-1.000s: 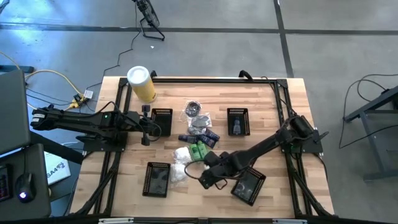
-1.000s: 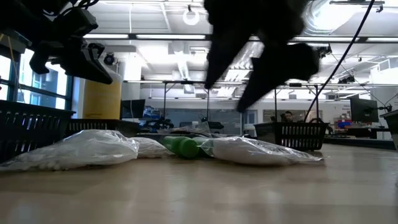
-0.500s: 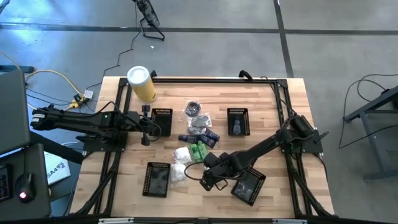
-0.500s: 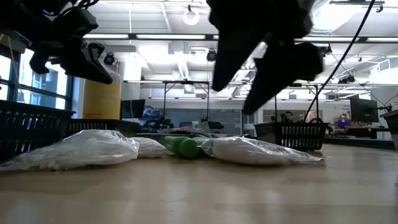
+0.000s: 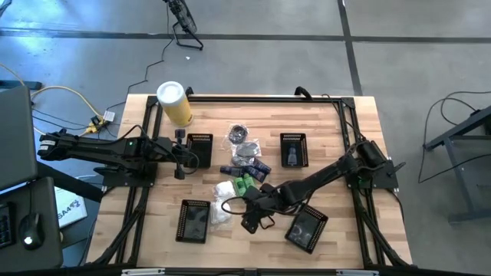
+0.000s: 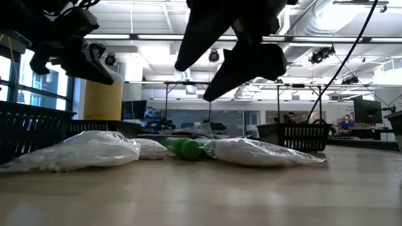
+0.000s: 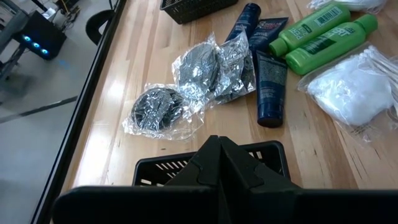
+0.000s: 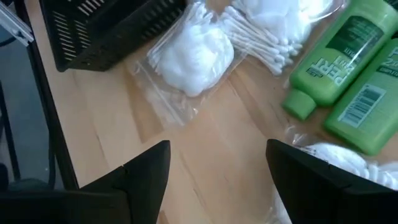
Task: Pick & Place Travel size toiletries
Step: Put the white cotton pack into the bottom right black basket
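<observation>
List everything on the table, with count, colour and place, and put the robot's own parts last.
Baskets: four, black mesh, around the central pile.
Canister: one, yellow with white lid, far left corner.
Bottles: two, green, side by side mid-table.
Tubes: at least two, dark blue, beside the bottles.
Foil packets: three, silvery-clear, far side of the pile.
Cotton packets: several, white, near side of the pile.
Left gripper: dark, jaws shut, above the left basket.
Right gripper: dark, jaws open, over the white packets.
</observation>
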